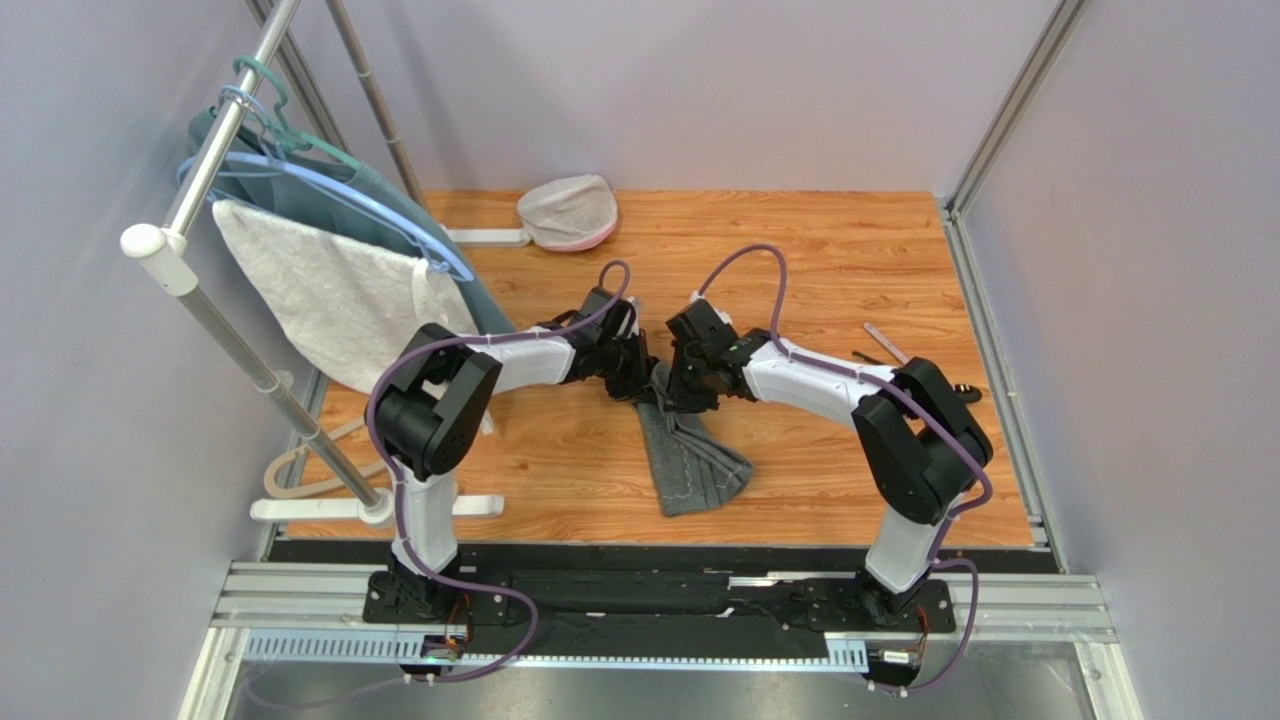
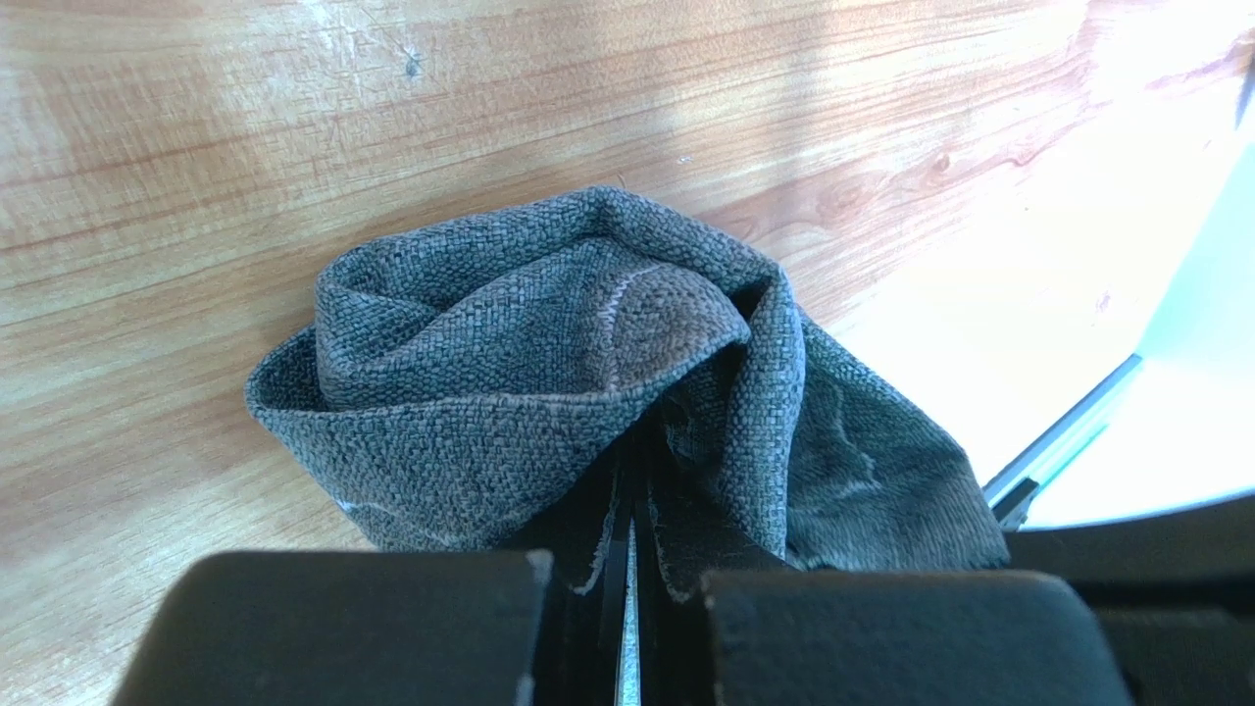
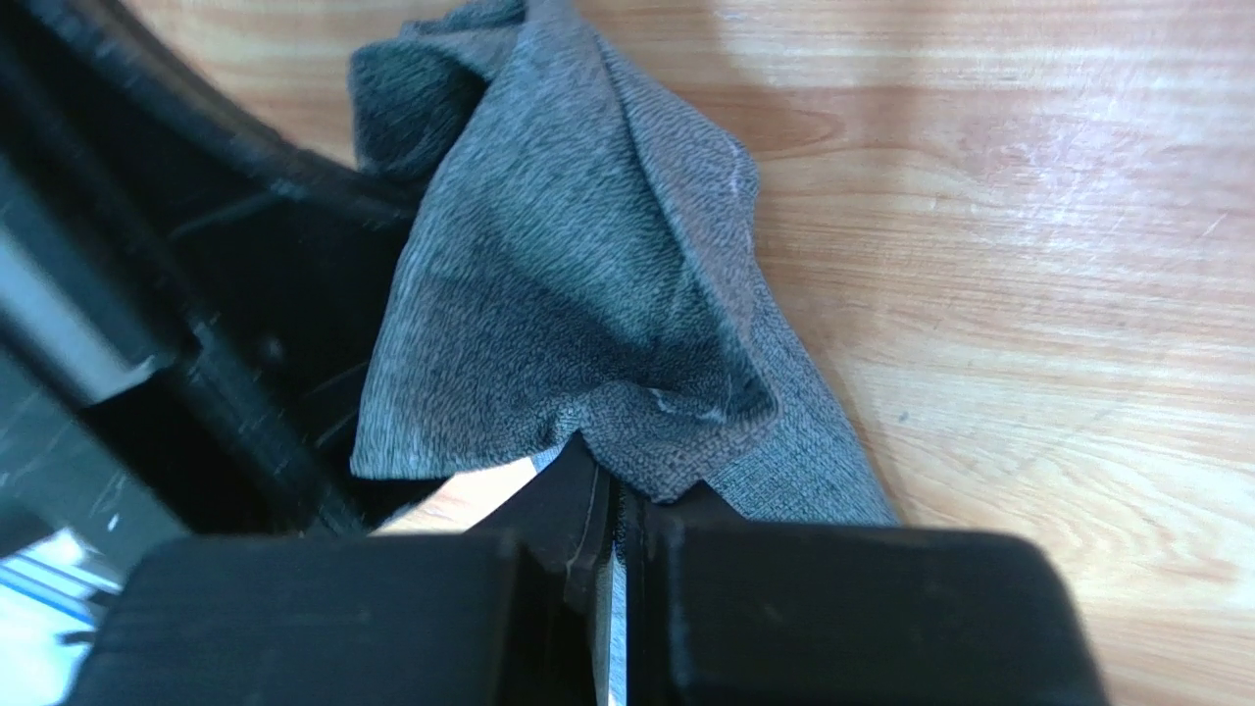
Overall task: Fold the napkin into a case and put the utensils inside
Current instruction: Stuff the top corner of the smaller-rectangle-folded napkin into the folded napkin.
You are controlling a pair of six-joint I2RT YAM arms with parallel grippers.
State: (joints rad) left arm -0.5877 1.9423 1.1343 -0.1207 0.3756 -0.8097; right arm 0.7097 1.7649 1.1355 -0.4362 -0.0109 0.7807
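While the napkin [image 1: 694,468] droops to the table [image 1: 842,285], left jaws and right jaws both clamp its bunched end.

The left arm [image 1: 451,402] and right arm [image 1: 909,428] share white links, bulky black joints, matte black fingers [image 2: 354,625] and looping purple cables [image 1: 747,249].

On my left, a white towel [image 1: 323,293] and a teal garment [image 1: 394,195] hang from a rack [image 1: 268,384]. A whitish bag [image 1: 568,212] lies far across the wooden table [image 1: 842,255].

Wooden table [image 1: 842,255], pale grey walls [image 1: 676,90]
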